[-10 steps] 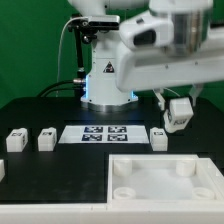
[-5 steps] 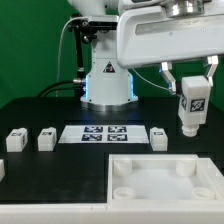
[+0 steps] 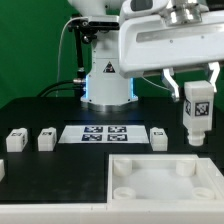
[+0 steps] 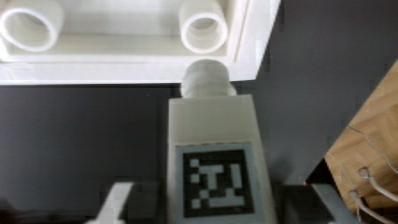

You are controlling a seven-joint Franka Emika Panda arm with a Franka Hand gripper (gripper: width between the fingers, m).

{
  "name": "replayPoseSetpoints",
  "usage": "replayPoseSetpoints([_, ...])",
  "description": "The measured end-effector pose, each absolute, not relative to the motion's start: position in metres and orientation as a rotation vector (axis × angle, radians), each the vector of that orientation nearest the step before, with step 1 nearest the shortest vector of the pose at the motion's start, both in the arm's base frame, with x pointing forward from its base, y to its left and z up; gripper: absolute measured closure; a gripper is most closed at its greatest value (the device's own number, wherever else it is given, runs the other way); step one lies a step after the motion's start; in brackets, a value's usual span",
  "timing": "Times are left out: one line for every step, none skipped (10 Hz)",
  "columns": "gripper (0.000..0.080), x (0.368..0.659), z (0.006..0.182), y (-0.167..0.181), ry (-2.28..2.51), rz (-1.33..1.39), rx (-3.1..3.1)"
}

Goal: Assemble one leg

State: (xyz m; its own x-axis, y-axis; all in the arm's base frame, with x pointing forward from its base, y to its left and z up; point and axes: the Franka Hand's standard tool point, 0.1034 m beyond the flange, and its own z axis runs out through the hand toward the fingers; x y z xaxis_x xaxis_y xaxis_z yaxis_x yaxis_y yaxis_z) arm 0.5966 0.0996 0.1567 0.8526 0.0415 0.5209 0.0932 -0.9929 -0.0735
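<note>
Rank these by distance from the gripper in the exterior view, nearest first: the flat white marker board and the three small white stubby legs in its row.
The gripper is shut on a fourth leg.
1. Right leg, on the exterior view's right of the board.
2. Marker board, centre.
3. Near-left leg, beside the board.
4. Far-left leg, at the row's end.

Small white stubby leg (image 4: pixel 214 130) with black-and-white square marker runs out of wrist frame; grey gripper fingers (image 4: pixel 118 205) beside it mere slivers at edge. Large white square tray (image 3: pixel 160 180) cropped by exterior view's lower edge. Small white block (image 3: pixel 2 170) half cut at exterior view's left. Blurred brown shape (image 4: pixel 365 130) unidentifiable.
</note>
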Motion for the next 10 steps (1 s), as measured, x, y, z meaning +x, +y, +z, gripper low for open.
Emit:
replayPoseSetpoints([0.0508,0.608,0.153,0.092,-0.112,-0.835,-2.937])
replayPoseSetpoints([0.0508,0.615,0.141,0.088,-0.101,-0.829,-2.942])
replayPoseSetpoints([0.0508,0.616,0.131,0.092,-0.105,-0.821,-2.940])
replayPoseSetpoints([0.0508,0.617,0.121,0.096,-0.107,-0.812,-2.941])
replayPoseSetpoints([0.0508,0.621,0.113,0.098,-0.107,-0.805,-2.940])
replayPoseSetpoints([0.0508,0.622,0.107,0.105,-0.103,-0.794,-2.936])
replayPoseSetpoints([0.0508,0.619,0.102,0.112,-0.109,-0.781,-2.935])
replayPoseSetpoints([0.0508,0.617,0.096,0.112,-0.112,-0.768,-2.939])
replayPoseSetpoints([0.0508,0.618,0.094,0.113,-0.114,-0.778,-2.935])
replayPoseSetpoints([0.0508,0.618,0.094,0.114,-0.116,-0.782,-2.934])
